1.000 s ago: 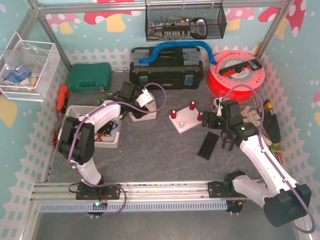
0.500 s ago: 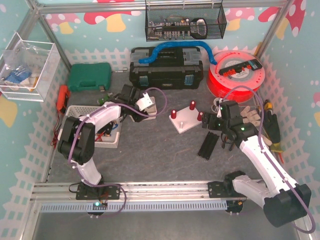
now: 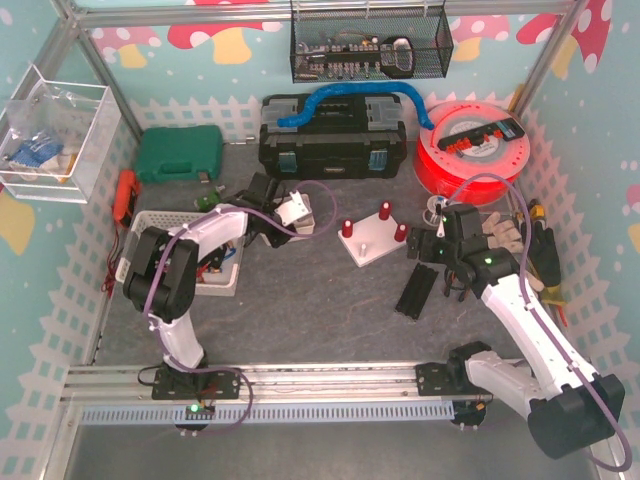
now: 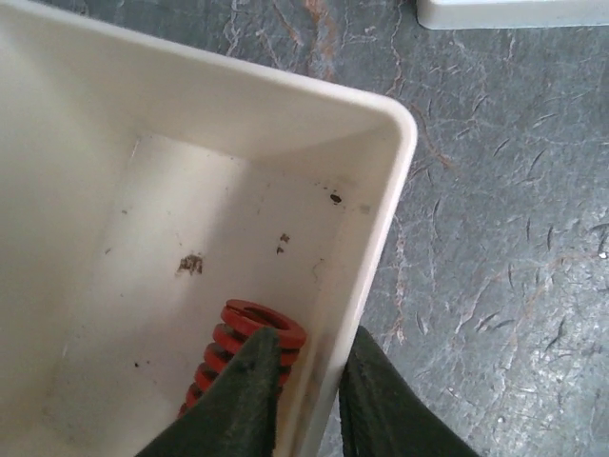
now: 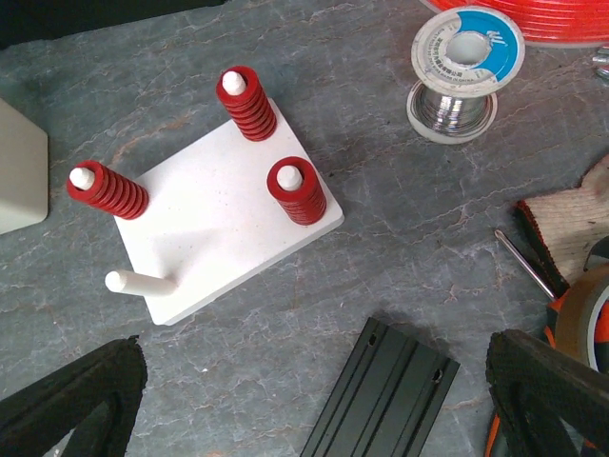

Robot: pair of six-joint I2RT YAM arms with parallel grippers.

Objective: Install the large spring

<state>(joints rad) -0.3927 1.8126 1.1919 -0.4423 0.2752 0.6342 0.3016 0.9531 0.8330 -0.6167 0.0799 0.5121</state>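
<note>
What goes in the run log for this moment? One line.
left gripper: shut on bin wall, spring inside | right gripper: open, empty | board: one peg bare

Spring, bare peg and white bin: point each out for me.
spring point(image 4: 249, 322): left wrist view, top coil.
bare peg point(image 5: 139, 283): right wrist view, mid-shaft.
white bin point(image 4: 404, 143): left wrist view, corner rim.

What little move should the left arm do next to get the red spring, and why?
Probably let go of the white bin wall and shift inward: the left end effector straddles that wall, so the red spring lies beside one finger, not between both. One peg is bare.
</note>
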